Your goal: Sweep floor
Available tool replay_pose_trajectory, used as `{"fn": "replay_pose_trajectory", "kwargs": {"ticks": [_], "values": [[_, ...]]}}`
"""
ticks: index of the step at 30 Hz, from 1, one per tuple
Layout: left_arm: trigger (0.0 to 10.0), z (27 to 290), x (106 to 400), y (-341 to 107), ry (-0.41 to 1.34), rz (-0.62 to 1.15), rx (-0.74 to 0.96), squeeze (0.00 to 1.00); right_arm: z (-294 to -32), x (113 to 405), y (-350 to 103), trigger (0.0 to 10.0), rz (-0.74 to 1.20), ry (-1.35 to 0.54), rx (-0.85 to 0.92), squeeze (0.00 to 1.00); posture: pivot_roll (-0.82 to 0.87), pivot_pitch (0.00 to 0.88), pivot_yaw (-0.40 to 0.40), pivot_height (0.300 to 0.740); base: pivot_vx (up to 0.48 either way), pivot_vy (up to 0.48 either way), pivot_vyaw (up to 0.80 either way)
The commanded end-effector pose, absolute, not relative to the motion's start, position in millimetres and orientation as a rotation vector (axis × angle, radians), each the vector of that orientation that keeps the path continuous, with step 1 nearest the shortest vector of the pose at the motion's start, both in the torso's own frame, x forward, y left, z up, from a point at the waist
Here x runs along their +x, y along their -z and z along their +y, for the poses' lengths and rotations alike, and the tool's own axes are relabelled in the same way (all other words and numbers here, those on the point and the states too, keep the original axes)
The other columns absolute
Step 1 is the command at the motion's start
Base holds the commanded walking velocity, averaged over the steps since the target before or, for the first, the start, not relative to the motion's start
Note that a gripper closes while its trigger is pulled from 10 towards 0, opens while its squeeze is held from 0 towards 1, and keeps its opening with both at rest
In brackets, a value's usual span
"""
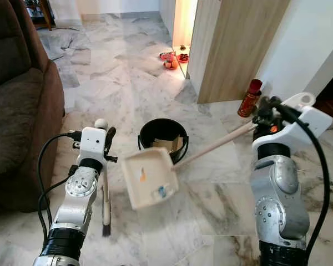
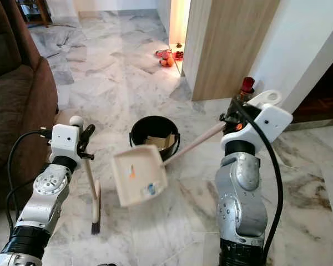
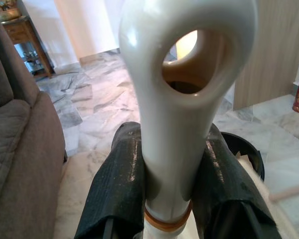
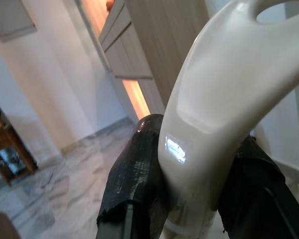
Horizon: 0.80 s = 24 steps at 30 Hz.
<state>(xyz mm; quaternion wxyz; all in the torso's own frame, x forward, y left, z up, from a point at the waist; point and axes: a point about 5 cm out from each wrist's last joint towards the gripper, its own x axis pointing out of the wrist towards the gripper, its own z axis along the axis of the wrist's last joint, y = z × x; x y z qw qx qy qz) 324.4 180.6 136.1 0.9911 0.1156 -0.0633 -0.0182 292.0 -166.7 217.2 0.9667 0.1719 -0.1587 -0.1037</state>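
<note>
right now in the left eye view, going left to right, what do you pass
sofa → left gripper holding the brush → dustpan → red bottle → right gripper on the dustpan handle

brown sofa [image 1: 16, 105], red bottle [image 1: 250, 98], wooden partition [image 1: 233, 44]
</note>
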Motion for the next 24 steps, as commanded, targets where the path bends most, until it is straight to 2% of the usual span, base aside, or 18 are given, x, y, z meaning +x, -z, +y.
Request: {"fn": "replay_pose_trajectory", "kwargs": {"ticks": [1,8,24], "values": [[10.0,179.3,324.0,-147.9,0.051,-0.196,0.238,0.00,-168.8,284.3,-241.6,10.0,-0.454,0.227,0.385,0.00,-0.04,0.099,-0.034,0.740,0.000,0.000,0.00],[10.0,176.3,321.7,-153.0,0.060,-0.250,0.227,0.00,-171.5,285.5,-242.1,10.0,-0.486,0.287,0.390,0.00,-0.04,0.091,-0.030,0.740,0.000,0.000,0.00],[10.0,189.2,308.4,-145.2,0.031,-0.250,0.247,0.00,-178.7,290.5,-251.2,10.0,-0.567,0.368,0.379,0.00,-0.03,0.072,-0.025,0.740,0.000,0.000,0.00]]}}
